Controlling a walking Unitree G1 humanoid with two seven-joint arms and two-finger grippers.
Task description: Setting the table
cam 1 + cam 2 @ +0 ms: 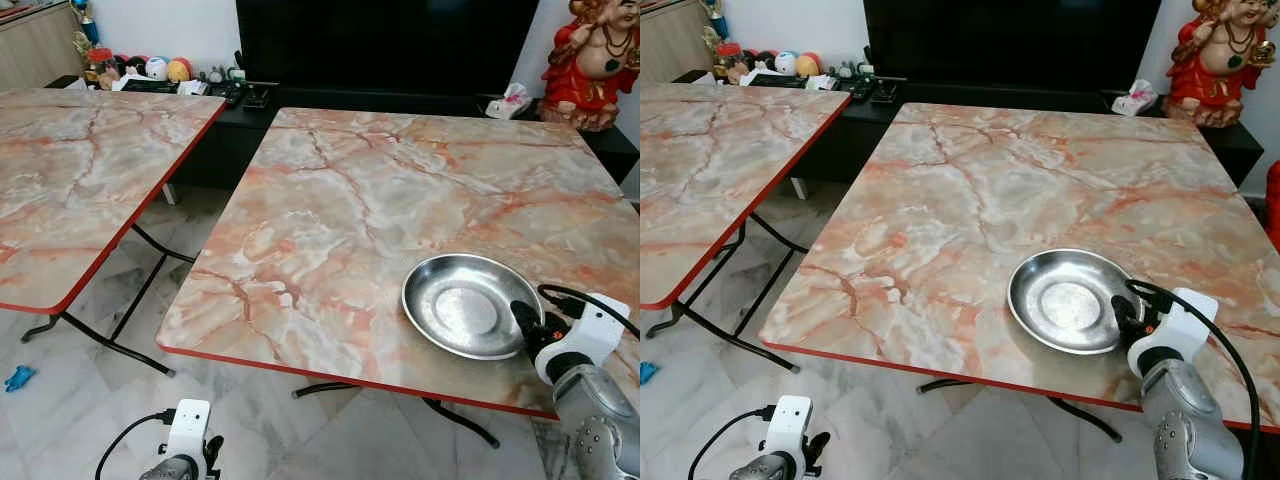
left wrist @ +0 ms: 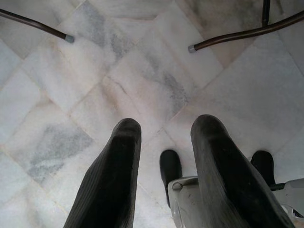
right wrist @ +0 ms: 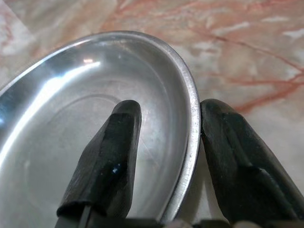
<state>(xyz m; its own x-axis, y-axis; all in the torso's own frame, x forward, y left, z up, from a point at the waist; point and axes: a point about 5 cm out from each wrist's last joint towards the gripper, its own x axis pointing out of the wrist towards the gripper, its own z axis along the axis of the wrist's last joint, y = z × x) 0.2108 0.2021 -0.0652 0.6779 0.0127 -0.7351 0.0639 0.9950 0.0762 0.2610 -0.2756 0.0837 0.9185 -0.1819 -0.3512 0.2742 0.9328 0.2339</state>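
Observation:
A round steel plate [image 1: 470,305] lies near the front right edge of the marble-patterned table [image 1: 330,200]. My right gripper [image 3: 166,111] is at the plate's near right rim, open, with one finger [image 3: 111,147] inside the bowl and the other finger [image 3: 237,152] outside it. The rim [image 3: 190,123] runs between them, close against the outer finger. From the head views the right gripper [image 1: 1123,308] reaches in over the table's front edge. My left gripper [image 2: 166,126] hangs low over the floor, open and holding nothing.
A second marble table [image 1: 70,170] stands to the left, with a gap of tiled floor [image 1: 150,270] between the two. Behind are a dark TV cabinet [image 1: 380,50], small ornaments [image 1: 150,70] and a red statue [image 1: 600,60]. Folding table legs [image 2: 237,35] cross the floor.

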